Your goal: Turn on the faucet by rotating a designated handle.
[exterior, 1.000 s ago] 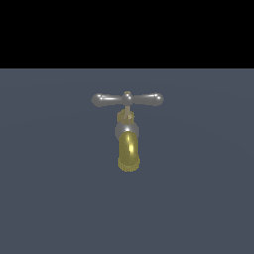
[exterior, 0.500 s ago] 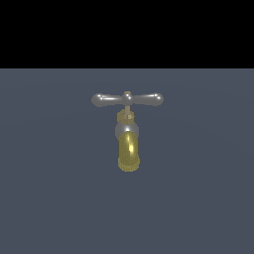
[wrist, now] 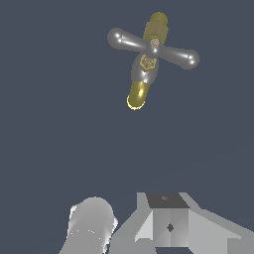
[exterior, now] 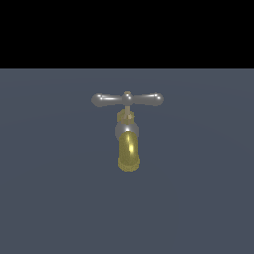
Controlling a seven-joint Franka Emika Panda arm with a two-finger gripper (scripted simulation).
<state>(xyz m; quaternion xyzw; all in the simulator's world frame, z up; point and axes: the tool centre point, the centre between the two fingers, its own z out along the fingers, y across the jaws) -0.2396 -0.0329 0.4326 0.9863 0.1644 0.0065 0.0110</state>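
Heads up, you get faucet sitting mid-bench, brass spout pointing toward exterior camera. Handle, silver crossbar, lies level on top, bulb ends out to both sides. Wrist view: faucet well apart from arm. Pincer fingers barely visible, can't tell you if wide or narrow. Nothing touching handle.

The faucet stands alone on the dark grey surface, its shiny yellow-brass spout pointing toward the exterior camera from a round grey body. Atop its brass stem, the handle, a thin silver crossbar with bulbous ends, lies level.
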